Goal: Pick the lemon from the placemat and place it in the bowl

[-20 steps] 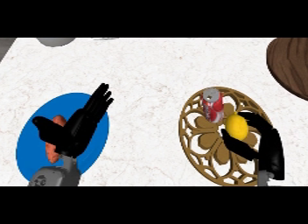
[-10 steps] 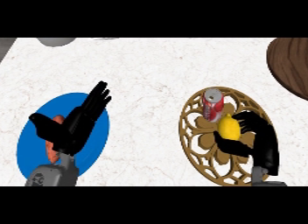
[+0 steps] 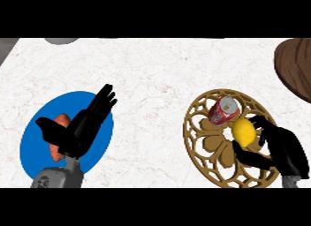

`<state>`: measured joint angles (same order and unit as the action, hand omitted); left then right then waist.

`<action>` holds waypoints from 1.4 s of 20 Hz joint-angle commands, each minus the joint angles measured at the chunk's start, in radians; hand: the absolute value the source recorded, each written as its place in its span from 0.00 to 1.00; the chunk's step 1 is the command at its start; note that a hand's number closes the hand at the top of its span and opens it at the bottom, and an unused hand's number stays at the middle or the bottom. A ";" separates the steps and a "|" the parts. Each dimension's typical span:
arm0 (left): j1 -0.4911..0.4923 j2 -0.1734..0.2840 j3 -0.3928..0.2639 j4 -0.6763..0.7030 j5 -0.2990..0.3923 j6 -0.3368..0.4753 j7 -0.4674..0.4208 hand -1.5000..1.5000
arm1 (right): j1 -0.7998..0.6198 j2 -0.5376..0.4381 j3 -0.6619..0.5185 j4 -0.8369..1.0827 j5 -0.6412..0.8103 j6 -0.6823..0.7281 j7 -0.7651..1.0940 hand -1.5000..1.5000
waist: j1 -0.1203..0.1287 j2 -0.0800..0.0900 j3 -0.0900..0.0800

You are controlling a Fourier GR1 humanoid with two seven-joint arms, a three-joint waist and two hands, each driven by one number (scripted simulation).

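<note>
A red can (image 3: pixel 222 111) lies touching the lemon (image 3: pixel 245 131) on the placemat (image 3: pixel 207 155).

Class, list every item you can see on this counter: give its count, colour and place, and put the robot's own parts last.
Round golden openwork placemat: one, gold-brown, right half of the counter.
Yellow lemon: one, yellow, on the placemat's right part, the right hand's fingers curled round it.
Red and silver can: one, lying on the placemat's upper part, beside the lemon.
Dark brown wooden bowl: one, far right edge, partly cut off.
Round blue plate: one, blue, left half of the counter.
Orange object: one, on the blue plate, mostly hidden by the left hand.
Grey round object: one, top edge, cut off.
White marbled counter: one.
Left hand: black, open, above the blue plate.
Right hand: black, at the lemon.
</note>
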<state>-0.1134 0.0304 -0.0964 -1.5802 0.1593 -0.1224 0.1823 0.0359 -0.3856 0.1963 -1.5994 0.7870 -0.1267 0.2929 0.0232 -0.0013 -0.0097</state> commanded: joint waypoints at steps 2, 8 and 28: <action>-0.023 0.008 0.018 0.013 -0.005 0.013 0.014 0.50 | 0.014 -0.284 0.046 0.014 0.051 0.175 -0.229 1.00 | -0.019 0.003 0.009; 0.017 -0.013 -0.004 -0.010 -0.031 0.033 -0.008 0.50 | 0.093 -0.449 -0.203 -0.244 -0.205 0.309 -0.364 1.00 | -0.040 -0.003 0.009; -0.032 -0.029 -0.040 -0.013 -0.022 0.062 0.025 0.50 | -0.303 -0.531 -0.537 -0.106 -0.399 0.481 -0.230 1.00 | -0.007 0.005 0.009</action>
<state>-0.1128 0.0180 -0.0975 -1.5920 0.1410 -0.0967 0.1905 -0.1281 -0.9042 -0.4046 -1.8107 0.3426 0.3693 0.0337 0.0055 0.0004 -0.0004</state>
